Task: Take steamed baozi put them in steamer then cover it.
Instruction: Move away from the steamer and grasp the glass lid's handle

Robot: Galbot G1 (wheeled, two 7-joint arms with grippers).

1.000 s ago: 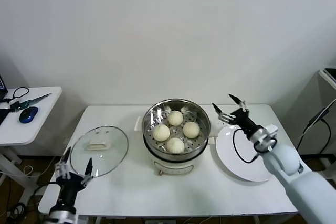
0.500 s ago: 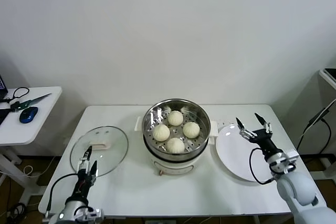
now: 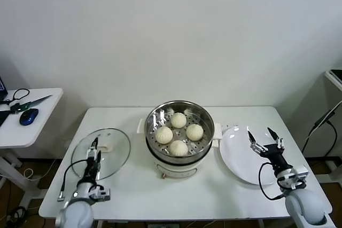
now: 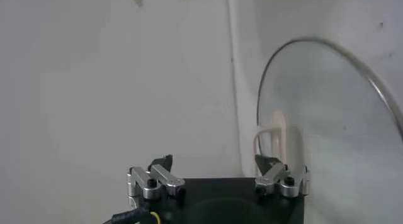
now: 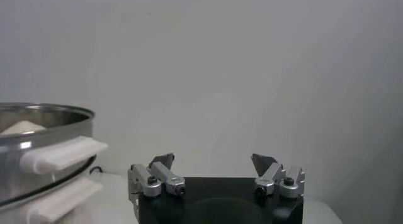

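On the white desk in the head view, the steamer stands in the middle with all four steamed baozi resting on its perforated tray, so by the look of it the loading is done and only the covering remains. The glass lid lies flat on the desk well to the steamer's left, handle up, which leaves it ready to be picked from above. The left gripper hangs over that lid near its handle, fingers apart and holding nothing, a pose that suits a reach for the handle. The right gripper sits above the bare white plate on the steamer's other side, fingers spread and empty, probably parked clear of the pot so the lid can come across. In the left wrist view, the lid's rim curves ahead of the open fingers and a pale handle shows just beyond them. In the right wrist view, the steamer wall and its white side handle stand off to one side, with nothing between the separated fingers.
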